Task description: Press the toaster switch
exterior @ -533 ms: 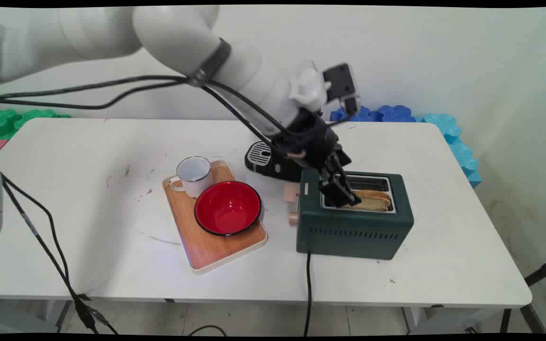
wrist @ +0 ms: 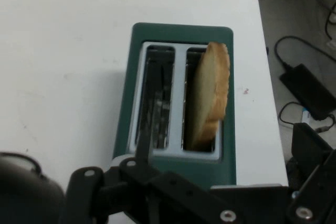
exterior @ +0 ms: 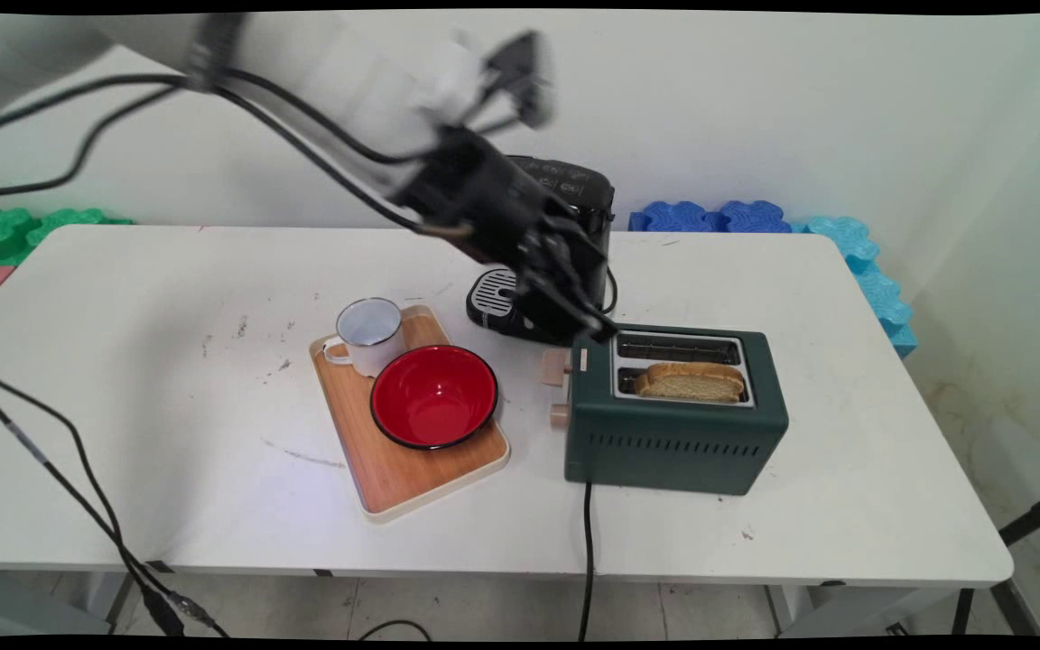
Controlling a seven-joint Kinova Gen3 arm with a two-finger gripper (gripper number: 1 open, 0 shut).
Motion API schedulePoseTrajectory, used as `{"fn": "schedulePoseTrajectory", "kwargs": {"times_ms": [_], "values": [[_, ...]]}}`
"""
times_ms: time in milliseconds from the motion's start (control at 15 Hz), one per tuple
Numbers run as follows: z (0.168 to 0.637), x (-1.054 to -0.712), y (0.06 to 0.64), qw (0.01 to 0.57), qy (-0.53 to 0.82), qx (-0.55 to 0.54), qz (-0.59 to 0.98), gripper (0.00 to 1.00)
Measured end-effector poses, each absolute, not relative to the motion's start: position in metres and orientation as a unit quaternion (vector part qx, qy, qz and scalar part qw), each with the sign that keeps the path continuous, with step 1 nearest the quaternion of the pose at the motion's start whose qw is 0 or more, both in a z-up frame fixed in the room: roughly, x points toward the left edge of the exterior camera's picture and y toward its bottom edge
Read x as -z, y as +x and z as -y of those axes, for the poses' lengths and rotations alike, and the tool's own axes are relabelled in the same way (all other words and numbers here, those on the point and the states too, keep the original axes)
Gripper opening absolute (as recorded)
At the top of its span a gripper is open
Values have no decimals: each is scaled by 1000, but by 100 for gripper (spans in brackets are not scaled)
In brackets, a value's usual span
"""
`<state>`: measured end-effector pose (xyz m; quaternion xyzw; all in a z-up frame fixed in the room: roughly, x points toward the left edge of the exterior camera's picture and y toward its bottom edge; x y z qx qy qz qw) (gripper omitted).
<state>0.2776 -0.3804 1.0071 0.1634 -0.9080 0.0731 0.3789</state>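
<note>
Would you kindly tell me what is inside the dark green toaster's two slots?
The dark green toaster holds one slice of toasted bread in its near slot; the far slot looks empty, though its bottom is too dark to see.

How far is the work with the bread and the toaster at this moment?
Done, it seems: a bread slice stands in the near slot of the green toaster. In hand: nothing; the gripper hangs empty above the toaster's left end. Left: the far slot is empty, and I cannot tell whether the lever is pressed.

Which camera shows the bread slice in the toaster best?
The hand view: it looks straight down on the bread slice standing in the toaster's right-hand slot. The main view shows only its crust top and part of its cut face, at a slant from above.
</note>
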Motion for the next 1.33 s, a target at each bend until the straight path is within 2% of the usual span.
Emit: {"fn": "schedulePoseTrajectory", "kwargs": {"times_ms": [400,733,1333], "values": [[359,-1016,385,413,182,-62,890,100],[326,-1004,462,415,187,-49,889,100],[292,-976,540,396,194,-36,897,100]]}}
